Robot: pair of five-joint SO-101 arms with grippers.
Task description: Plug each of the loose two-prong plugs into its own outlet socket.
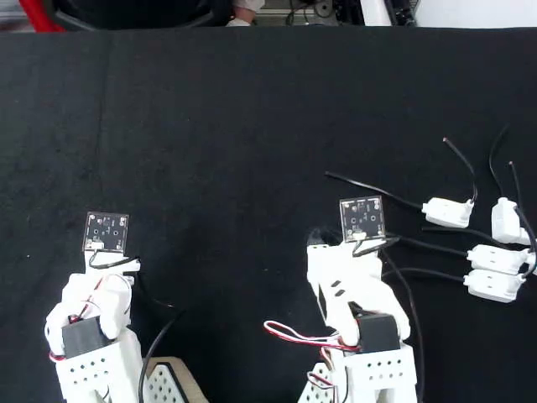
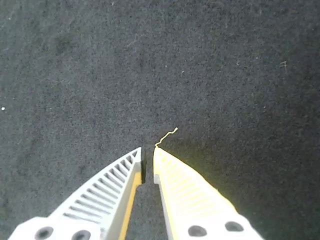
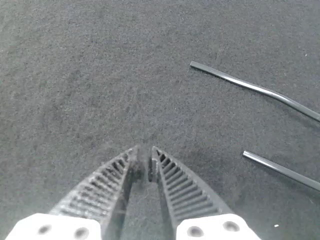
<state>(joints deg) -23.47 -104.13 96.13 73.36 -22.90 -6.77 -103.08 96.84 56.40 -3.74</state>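
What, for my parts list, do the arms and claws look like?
The left arm and right arm are white plastic with black servo blocks, each carrying a square circuit board. A red wire loops at the right arm. The left claw has one white and one yellow ribbed finger; the right claw has dark grey ones.

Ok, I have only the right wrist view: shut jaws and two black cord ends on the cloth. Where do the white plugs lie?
Observer: Four white connector pieces lie grouped near the right edge of the table, to the right of the right arm. I cannot tell plugs from sockets.
Operator: Do the cords lead to them?
Observer: Yes, one black cord runs from beside that arm to the leftmost piece.
Operator: And the left gripper?
Observer: The left gripper is over bare cloth, jaws shut, holding nothing.
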